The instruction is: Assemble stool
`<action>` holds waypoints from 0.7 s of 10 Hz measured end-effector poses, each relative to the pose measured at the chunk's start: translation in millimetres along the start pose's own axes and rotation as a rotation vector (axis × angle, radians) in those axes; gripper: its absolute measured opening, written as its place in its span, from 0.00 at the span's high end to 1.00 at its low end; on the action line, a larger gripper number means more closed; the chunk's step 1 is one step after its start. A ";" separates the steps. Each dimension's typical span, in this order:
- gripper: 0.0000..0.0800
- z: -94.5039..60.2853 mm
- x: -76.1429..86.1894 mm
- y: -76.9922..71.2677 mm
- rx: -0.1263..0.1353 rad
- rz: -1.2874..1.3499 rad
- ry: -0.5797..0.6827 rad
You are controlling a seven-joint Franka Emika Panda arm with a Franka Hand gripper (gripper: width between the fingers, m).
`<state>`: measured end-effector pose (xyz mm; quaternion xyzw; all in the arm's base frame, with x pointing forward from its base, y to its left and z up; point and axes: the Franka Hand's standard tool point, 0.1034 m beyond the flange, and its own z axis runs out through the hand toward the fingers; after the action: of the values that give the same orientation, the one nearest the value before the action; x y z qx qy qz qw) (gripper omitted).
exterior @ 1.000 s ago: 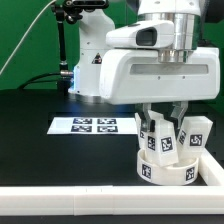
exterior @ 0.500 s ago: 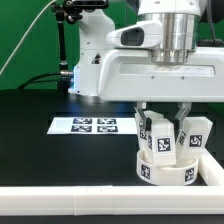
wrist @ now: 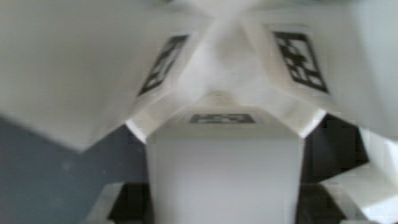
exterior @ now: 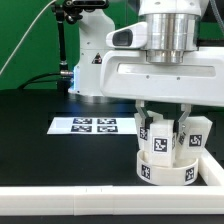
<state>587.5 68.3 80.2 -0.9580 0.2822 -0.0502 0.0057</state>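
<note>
Stool seat point(exterior: 167, 165) sat directly under my claw point(exterior: 164, 135), which looked clamped on an upright leg point(exterior: 160, 138) over the seat.

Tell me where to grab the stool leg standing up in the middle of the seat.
Grip the leg by its upper half, coming straight down from above. It stands upright in the round seat, whose rim and neighbouring legs block its lower sides; the gripper already hangs above.
</note>
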 end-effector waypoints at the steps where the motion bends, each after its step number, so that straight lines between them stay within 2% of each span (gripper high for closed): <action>1: 0.57 -0.2 -4.6 -4.3 -0.003 0.111 -0.007; 3: 0.57 -1.0 -5.9 -6.1 0.008 0.306 -0.015; 7: 0.57 -1.0 -6.3 -7.3 0.011 0.544 -0.018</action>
<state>586.0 77.8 80.8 -0.8473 0.5289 -0.0396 0.0269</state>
